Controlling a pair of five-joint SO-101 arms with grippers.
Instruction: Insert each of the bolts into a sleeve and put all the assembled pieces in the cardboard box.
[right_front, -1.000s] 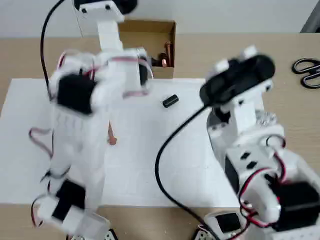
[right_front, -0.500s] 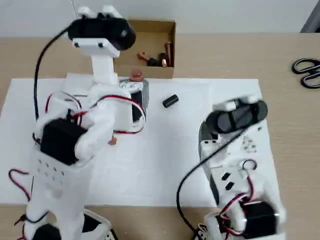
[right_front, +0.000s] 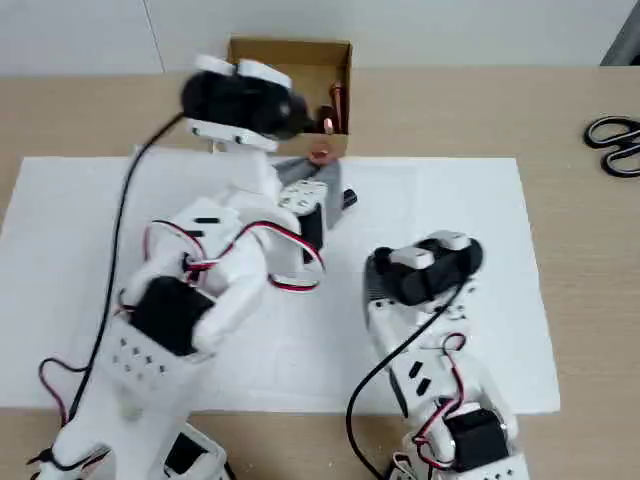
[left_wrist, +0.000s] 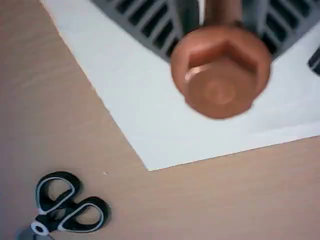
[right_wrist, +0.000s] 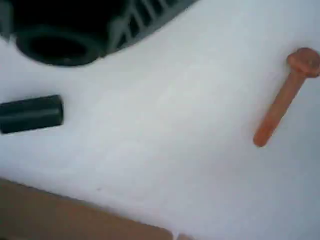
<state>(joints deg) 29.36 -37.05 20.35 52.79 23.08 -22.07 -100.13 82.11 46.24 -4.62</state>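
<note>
While clamped in left tool (right_front: 316, 172), bolt (left_wrist: 220, 75) hovers beside cardboard box (right_front: 290, 44).

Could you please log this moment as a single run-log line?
left hand: shut on copper bolt, by cardboard box | loose on white paper: black sleeve, second bolt | right arm: over paper

High camera looked steeply down on the table (right_front: 470, 110) from the near side, covering the white sheet (right_front: 60, 220). Left wrist camera, close on a bolt (left_wrist: 220, 75), faced the far-right scissors (left_wrist: 70, 207), also in the high view. Right wrist camera viewed the sheet closely.
</note>
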